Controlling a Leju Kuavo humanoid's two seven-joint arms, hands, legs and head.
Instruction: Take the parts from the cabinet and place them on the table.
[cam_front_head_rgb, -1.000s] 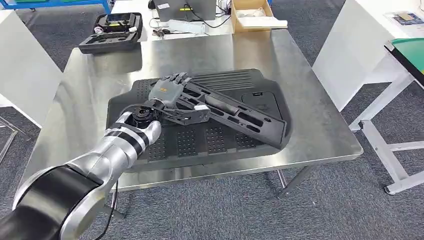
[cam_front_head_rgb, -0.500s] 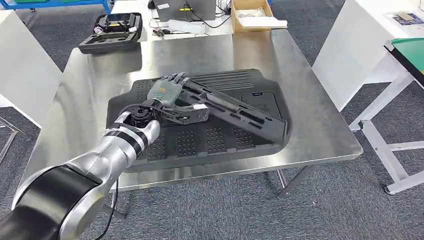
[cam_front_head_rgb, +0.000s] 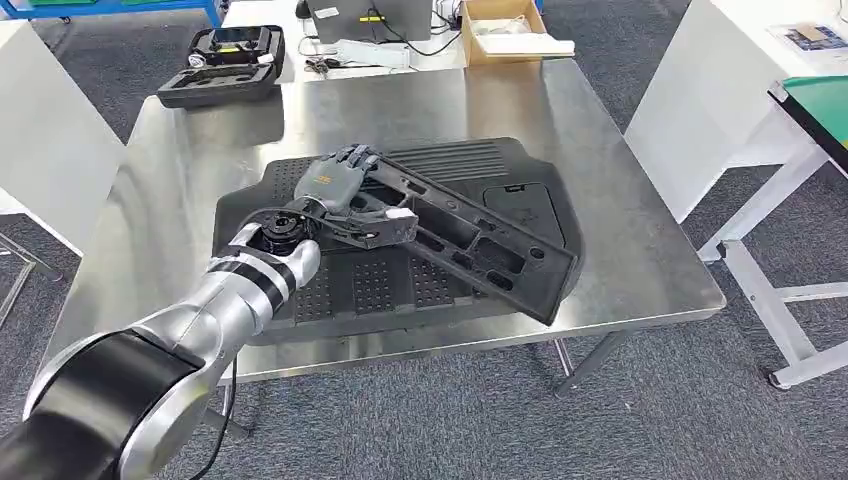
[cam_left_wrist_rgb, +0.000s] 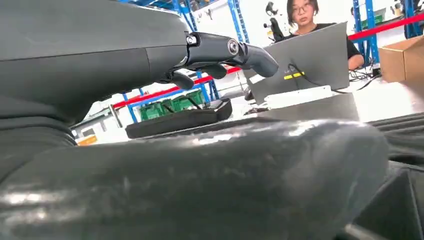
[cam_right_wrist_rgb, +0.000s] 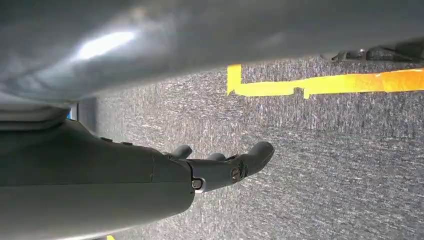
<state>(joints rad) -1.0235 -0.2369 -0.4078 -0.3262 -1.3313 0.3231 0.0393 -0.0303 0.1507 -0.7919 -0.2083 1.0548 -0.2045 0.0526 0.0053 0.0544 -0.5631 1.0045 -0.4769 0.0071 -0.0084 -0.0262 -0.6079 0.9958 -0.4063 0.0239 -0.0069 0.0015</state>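
Note:
A long black slotted part (cam_front_head_rgb: 470, 240) lies slantwise on a large black moulded panel (cam_front_head_rgb: 380, 285) on the steel table (cam_front_head_rgb: 620, 200), hollow side up. My left hand (cam_front_head_rgb: 335, 185) is over the long part's far-left end. In the left wrist view its fingers (cam_left_wrist_rgb: 235, 50) stretch out apart from the thumb (cam_left_wrist_rgb: 200, 180), and the table's far side shows through the gap between them; nothing is gripped. My right hand (cam_right_wrist_rgb: 200, 172) hangs over the carpet with its fingers spread and holds nothing.
A black open case (cam_front_head_rgb: 222, 65) sits at the table's far left; a laptop (cam_front_head_rgb: 370, 15) and a cardboard box (cam_front_head_rgb: 505, 25) stand beyond the far edge. A person (cam_left_wrist_rgb: 305, 15) sits behind the laptop. White tables (cam_front_head_rgb: 720, 90) stand to the right. Yellow floor tape (cam_right_wrist_rgb: 320, 82) runs below.
The long part has tipped from standing on edge to lying flat with its hollow side up, and its right end has swung nearer the table's front. My left hand has stayed at its end.

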